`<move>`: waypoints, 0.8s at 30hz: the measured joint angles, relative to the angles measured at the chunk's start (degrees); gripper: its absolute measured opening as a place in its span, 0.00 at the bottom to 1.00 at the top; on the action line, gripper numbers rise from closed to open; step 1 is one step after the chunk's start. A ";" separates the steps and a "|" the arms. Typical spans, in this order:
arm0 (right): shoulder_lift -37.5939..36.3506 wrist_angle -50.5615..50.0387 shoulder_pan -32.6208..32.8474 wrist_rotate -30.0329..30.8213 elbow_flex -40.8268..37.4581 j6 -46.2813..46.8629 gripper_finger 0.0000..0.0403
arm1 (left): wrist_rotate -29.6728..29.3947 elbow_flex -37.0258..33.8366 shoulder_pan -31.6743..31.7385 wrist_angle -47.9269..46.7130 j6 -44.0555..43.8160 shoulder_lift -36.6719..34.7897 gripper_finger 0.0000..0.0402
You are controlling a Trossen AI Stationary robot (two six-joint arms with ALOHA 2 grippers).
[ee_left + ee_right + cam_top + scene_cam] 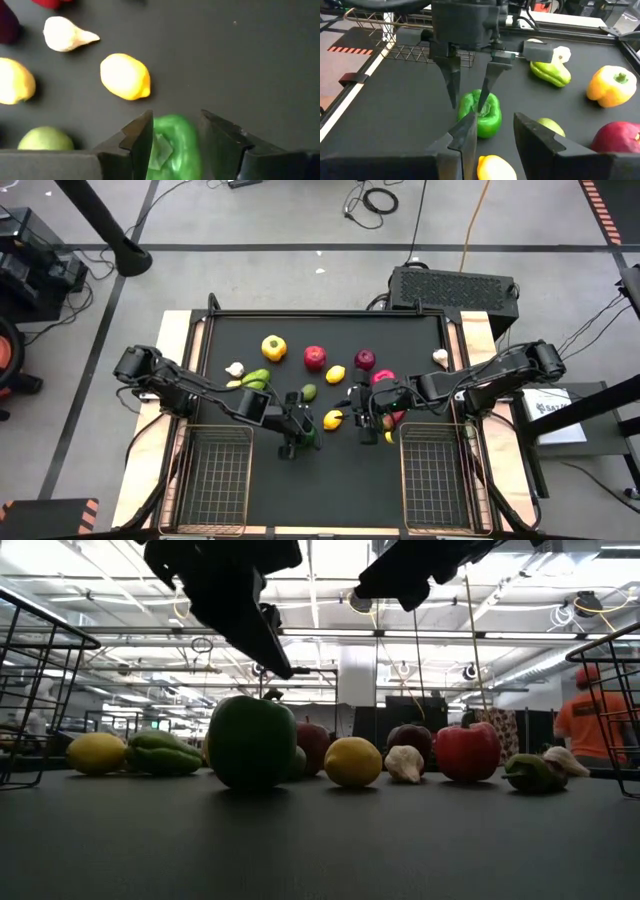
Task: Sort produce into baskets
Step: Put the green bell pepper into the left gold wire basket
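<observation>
A green pepper (480, 114) stands on its base on the black table, near the middle front. My left gripper (470, 102) hangs open just above it, fingers pointing down and slanting, one to each side of the pepper's top (172, 145). In the low view its fingertips end a little above the pepper (250, 740). My right gripper (495, 125) is open and raised higher, to the pepper's right, with nothing between its fingers. A lemon (495, 167) lies on the table below it. Two wire baskets (215, 480) (435, 480) stand at the front left and front right.
Loose produce lies across the middle of the table: a yellow pepper (274, 348), a red apple (315, 358), a lemon (336, 374), a lime (309, 392), a long green pepper (255, 379), a red pepper (383, 377) and garlic bulbs (235, 369) (440, 357). A person in orange (590, 725) stands far behind.
</observation>
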 joint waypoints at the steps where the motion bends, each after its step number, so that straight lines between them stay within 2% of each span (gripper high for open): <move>1: 0.00 0.04 0.00 0.00 -0.02 0.21 0.30 | -0.01 0.00 0.00 -0.26 0.01 0.03 0.41; 14: 0.00 0.35 0.13 -0.04 -0.02 0.83 0.30 | -0.22 -0.02 2.05 -0.62 0.11 2.58 0.41; 24: 0.00 0.33 0.13 -0.04 -0.02 0.74 0.30 | -0.18 0.00 1.99 -2.03 0.24 2.58 0.26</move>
